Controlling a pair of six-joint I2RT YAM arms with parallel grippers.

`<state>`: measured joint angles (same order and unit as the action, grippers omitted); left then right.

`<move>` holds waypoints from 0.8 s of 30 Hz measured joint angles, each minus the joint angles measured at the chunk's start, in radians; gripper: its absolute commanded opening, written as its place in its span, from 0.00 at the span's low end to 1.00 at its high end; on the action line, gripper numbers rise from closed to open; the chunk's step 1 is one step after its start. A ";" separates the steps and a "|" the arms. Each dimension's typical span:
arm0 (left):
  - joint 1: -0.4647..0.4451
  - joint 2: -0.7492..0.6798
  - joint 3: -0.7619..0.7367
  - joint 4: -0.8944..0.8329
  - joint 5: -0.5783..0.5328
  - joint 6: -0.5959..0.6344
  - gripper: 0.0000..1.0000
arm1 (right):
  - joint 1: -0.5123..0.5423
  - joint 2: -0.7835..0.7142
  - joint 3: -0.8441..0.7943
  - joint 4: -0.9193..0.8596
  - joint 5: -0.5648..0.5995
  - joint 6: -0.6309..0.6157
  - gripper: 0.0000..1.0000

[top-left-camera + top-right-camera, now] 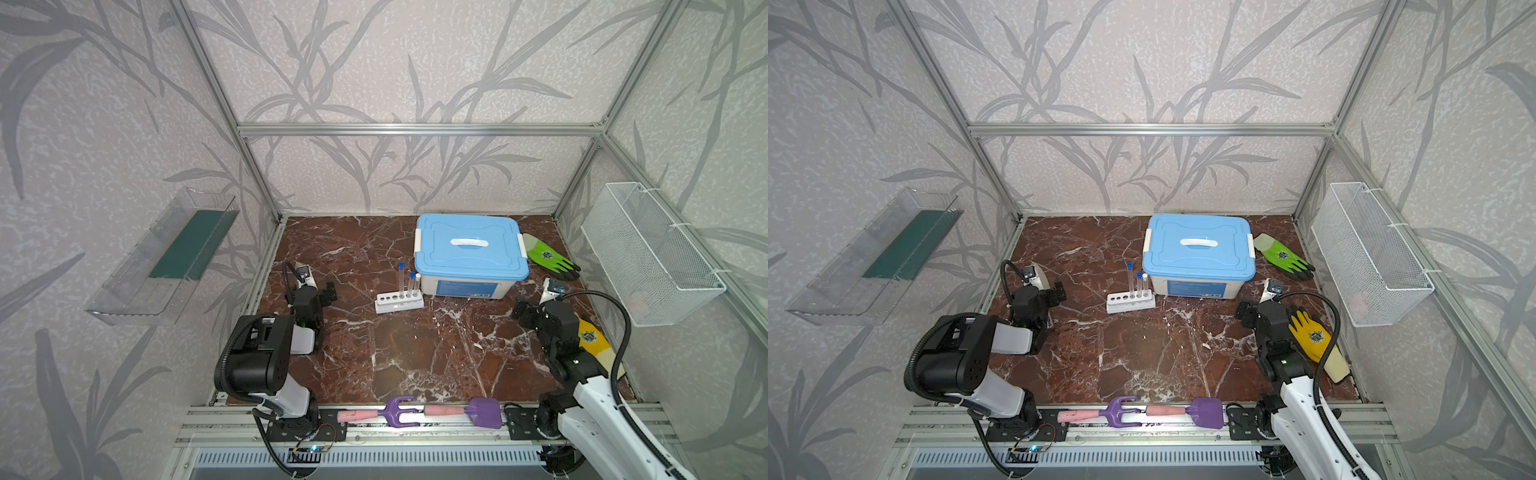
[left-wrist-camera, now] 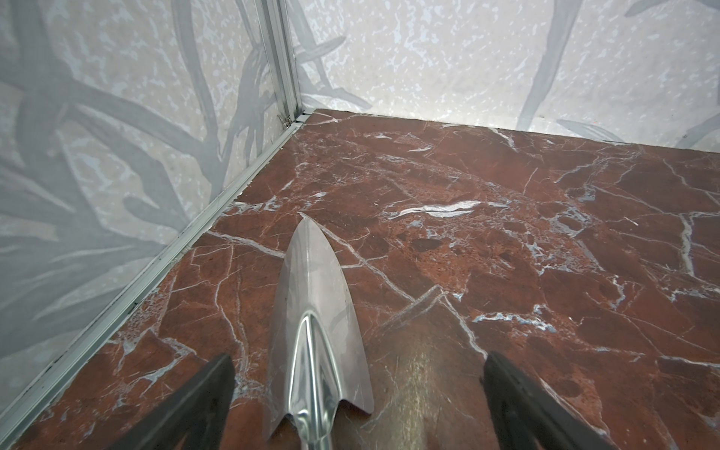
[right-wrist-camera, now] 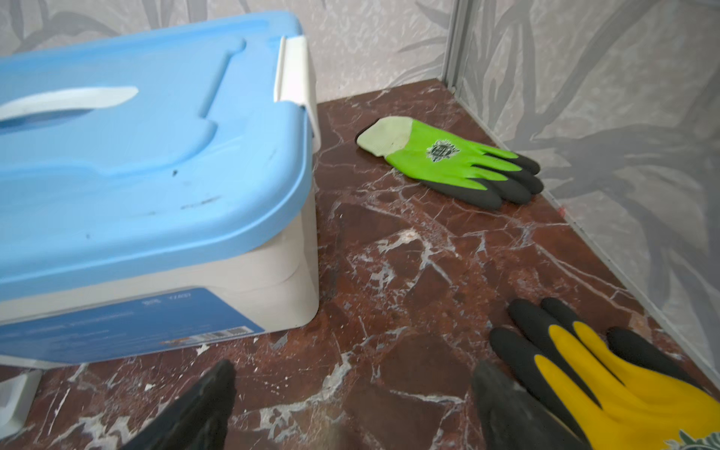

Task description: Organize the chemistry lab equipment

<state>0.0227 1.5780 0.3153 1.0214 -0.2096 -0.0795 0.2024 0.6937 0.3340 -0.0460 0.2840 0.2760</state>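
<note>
Rack: the white six-hole rack (image 1: 399,302) stands on the bench (image 1: 415,357), just beside a front corner of the blue-lidded box (image 1: 469,249)
Tubes: three test tubes (image 1: 401,282) stand upright in the holes at the box end, so they cannot roll; the other three holes are empty
Box: the lid is on; I think it is for keeping lab things, but I cannot see inside
Left jaws: the left gripper (image 2: 358,357) sits low near the left wall, jaws wide open; a shiny metal trowel (image 2: 311,311) lies flat between them, not squeezed
Right jaws: the right gripper (image 3: 354,368) is wide open too, with nothing between; whether it is touching the yellow glove (image 3: 623,389) or not I cannot tell
Not lab things: the green glove (image 3: 448,159) lies to the right of the box; the purple garden tools (image 1: 399,411) lie on the front rail
</note>
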 measured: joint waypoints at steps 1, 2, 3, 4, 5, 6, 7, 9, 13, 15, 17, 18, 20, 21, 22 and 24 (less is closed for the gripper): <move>0.000 0.000 0.000 0.000 0.000 0.000 0.99 | 0.015 0.035 0.006 -0.002 -0.012 0.006 0.94; 0.000 0.000 0.000 0.000 0.001 0.000 1.00 | 0.026 0.062 0.014 -0.001 -0.022 0.010 0.94; 0.000 0.000 0.000 0.000 0.002 0.000 1.00 | 0.047 0.107 0.022 0.009 -0.028 0.014 0.94; 0.000 0.000 0.000 -0.001 0.002 0.000 1.00 | 0.073 0.153 0.030 0.024 -0.034 0.021 0.94; 0.000 0.000 0.000 -0.001 0.002 0.000 1.00 | 0.092 0.185 0.036 0.038 -0.040 0.025 0.94; 0.000 0.000 0.000 -0.001 0.002 0.000 1.00 | 0.117 0.222 0.043 0.056 -0.045 0.031 0.94; 0.000 0.000 0.000 -0.001 0.002 0.000 1.00 | 0.140 0.258 0.050 0.081 -0.049 0.038 0.94; 0.000 0.000 0.000 -0.002 0.003 0.000 1.00 | 0.175 0.315 0.062 0.127 -0.052 0.050 0.94; 0.000 0.000 0.000 -0.004 0.003 0.000 0.99 | 0.217 0.405 0.089 0.220 -0.057 0.075 0.94; 0.000 0.000 0.002 -0.005 0.003 0.000 1.00 | 0.230 0.446 0.107 0.262 -0.058 0.085 0.94; 0.000 0.000 0.005 -0.005 0.003 0.000 0.99 | 0.245 0.487 0.124 0.299 -0.057 0.097 0.94; 0.000 0.000 0.006 -0.005 0.003 0.000 1.00 | 0.252 0.506 0.130 0.319 -0.056 0.101 0.94; 0.000 0.000 0.006 -0.005 0.003 0.000 1.00 | 0.263 0.547 0.142 0.360 -0.056 0.116 0.94; 0.000 0.000 0.006 -0.005 0.003 0.000 1.00 | 0.268 0.568 0.146 0.380 -0.056 0.122 0.94; 0.000 0.000 0.006 -0.005 0.003 0.000 1.00 | 0.273 0.589 0.151 0.394 -0.055 0.129 0.94; 0.000 0.000 0.006 -0.005 0.003 0.000 1.00 | 0.283 0.630 0.165 0.423 -0.049 0.142 0.94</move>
<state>0.0227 1.5780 0.3214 1.0164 -0.2070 -0.0795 0.4850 1.3235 0.4992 0.3767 0.2348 0.4175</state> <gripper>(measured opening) 0.992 0.937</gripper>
